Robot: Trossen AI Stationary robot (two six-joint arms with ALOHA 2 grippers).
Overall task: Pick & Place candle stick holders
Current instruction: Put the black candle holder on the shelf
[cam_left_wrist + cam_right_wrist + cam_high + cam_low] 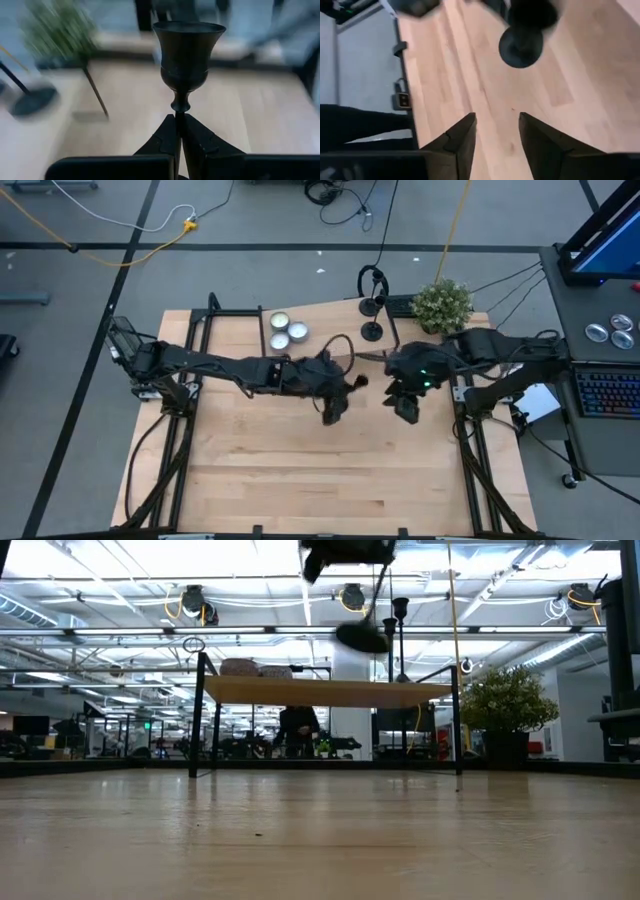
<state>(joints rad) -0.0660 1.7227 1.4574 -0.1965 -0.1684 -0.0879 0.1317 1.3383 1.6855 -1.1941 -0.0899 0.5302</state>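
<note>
My left gripper (333,408) is over the middle of the table and shut on a black candle stick holder (188,55) with a goblet-shaped cup. In the low view the holder (362,637) hangs in the air, well above the table top. My right gripper (405,410) is just to its right, open and empty, fingers (497,120) pointing down at bare wood. Its wrist view shows the held holder's round dark end (521,47). Two other black holders (372,332) (374,305) stand on their round bases at the table's far edge. My left gripper pinches the holder's thin stem (180,112) between its two fingers, just below the knob under the cup. The holder lies along the fingers, with the cup pointing away from them. It is lifted clear of the table.
Three tea lights in silver cups (285,330) lie at the far edge, left of the standing holders. A small potted plant (442,305) stands at the far right corner. The wooden table top (300,470) shows bare wood in its near half.
</note>
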